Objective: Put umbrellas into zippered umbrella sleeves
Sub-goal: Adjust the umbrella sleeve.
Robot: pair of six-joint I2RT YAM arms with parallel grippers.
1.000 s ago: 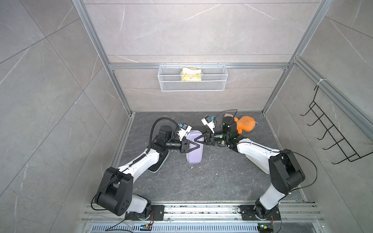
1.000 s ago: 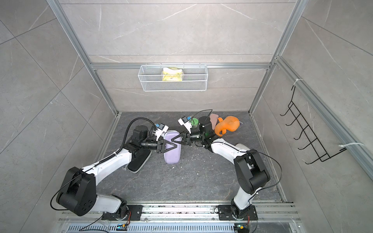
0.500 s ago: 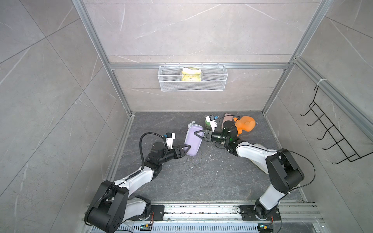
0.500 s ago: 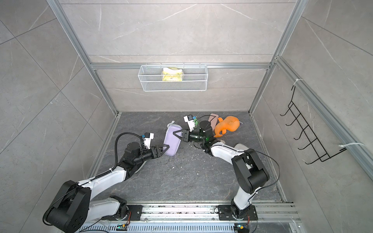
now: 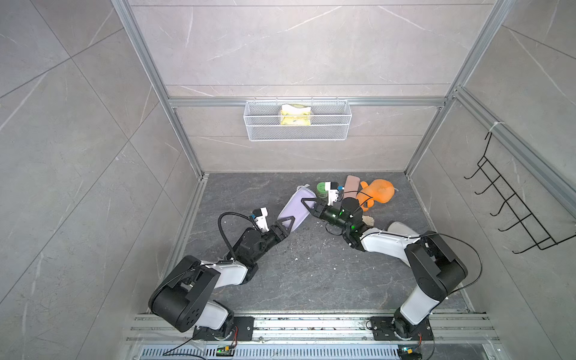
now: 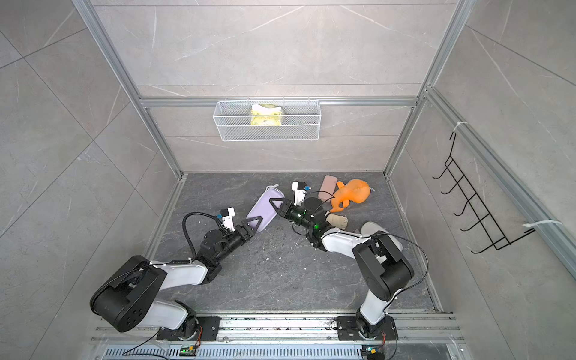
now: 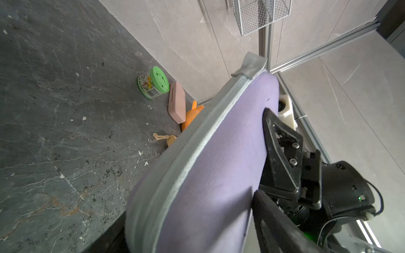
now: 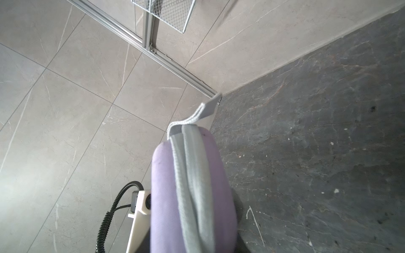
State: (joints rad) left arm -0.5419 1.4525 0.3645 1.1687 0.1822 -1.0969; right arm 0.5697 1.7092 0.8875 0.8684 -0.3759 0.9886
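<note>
A lilac sleeve [image 5: 296, 208] hangs tilted on edge above the floor; its grey zip band [image 8: 192, 175] looks closed and nothing shows inside. My right gripper [image 5: 307, 207] is shut on its far side. My left gripper [image 5: 291, 224] stands wide astride the near end. One finger [image 7: 274, 219] lies against the lilac face [image 7: 219, 164]; the other is hidden, so a grip does not show. A beige umbrella [image 6: 338, 221] with a wooden handle lies partly under the right arm. A cream sleeve [image 6: 372, 229] peeks out behind that arm.
At the back right lie a pink case [image 5: 352, 185], an orange plush toy [image 5: 377, 193] and a green can [image 5: 322, 189]. A wire basket [image 5: 297, 120] hangs on the back wall, a black hook rack [image 5: 511, 215] on the right wall. White crumbs dot the floor.
A second ago both grippers held the sleeve mid-floor. The right carried it toward the back while the left let go and drew back. The left has now come up round the near end.
</note>
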